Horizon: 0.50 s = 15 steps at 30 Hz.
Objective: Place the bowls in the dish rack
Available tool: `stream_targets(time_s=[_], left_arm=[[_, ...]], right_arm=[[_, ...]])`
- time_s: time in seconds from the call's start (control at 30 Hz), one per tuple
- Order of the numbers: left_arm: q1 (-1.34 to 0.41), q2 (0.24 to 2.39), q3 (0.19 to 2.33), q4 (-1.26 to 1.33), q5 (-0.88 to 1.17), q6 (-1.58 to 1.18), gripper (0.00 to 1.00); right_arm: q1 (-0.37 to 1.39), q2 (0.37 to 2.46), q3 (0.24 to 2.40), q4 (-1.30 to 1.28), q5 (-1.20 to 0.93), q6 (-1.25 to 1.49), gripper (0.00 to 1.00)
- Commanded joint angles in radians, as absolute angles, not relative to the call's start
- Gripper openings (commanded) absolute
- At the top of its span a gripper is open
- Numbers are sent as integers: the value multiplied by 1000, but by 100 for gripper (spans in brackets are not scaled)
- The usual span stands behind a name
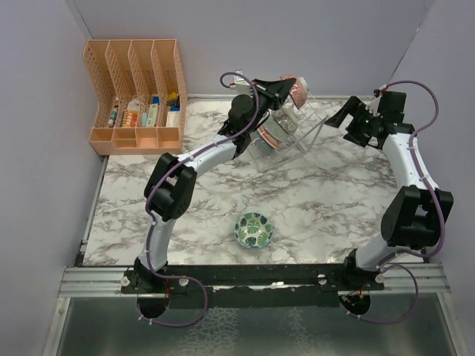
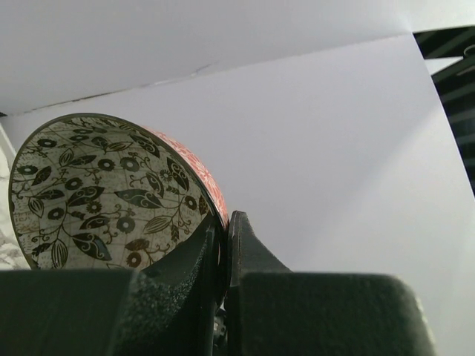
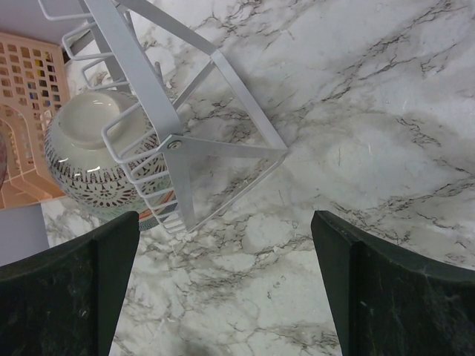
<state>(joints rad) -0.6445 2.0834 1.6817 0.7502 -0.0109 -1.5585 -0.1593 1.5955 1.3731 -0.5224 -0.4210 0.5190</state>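
Note:
My left gripper (image 1: 291, 89) is shut on the rim of the red bowl (image 1: 299, 91) and holds it on edge above the far end of the white wire dish rack (image 1: 310, 127). The left wrist view shows that bowl's pale leaf-patterned inside (image 2: 104, 193) pinched at my left gripper (image 2: 225, 226). A brown-grey lattice bowl (image 1: 273, 133) stands on edge in the rack; the right wrist view has it (image 3: 85, 159) behind the rack's wires (image 3: 182, 141). The teal-green bowl (image 1: 253, 230) sits upright on the marble near the front. My right gripper (image 1: 347, 119) (image 3: 225, 226) hangs open, empty, just right of the rack.
An orange slotted organizer (image 1: 137, 96) with small items stands at the back left; its edge (image 3: 26, 126) shows in the right wrist view. Purple-grey walls close the back and sides. The marble table (image 1: 326, 200) ends at a metal rail in front.

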Motion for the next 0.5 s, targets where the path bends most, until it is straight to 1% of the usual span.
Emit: stream_targets(time_s=[0.0,0.23,0.47], left_arm=[[-638,2143,1757,875,-93,-1633,0],[-638,2221,1817,927,-66,-1643,0],[-641,2234,1778,985,-69,-1671,0]], right_arm=[[-167,1619,1402,-523,-461,510,100],[-167,1626,1397,-518,-456,505,100],[-167,1630,1386,-511,-453,502,100]])
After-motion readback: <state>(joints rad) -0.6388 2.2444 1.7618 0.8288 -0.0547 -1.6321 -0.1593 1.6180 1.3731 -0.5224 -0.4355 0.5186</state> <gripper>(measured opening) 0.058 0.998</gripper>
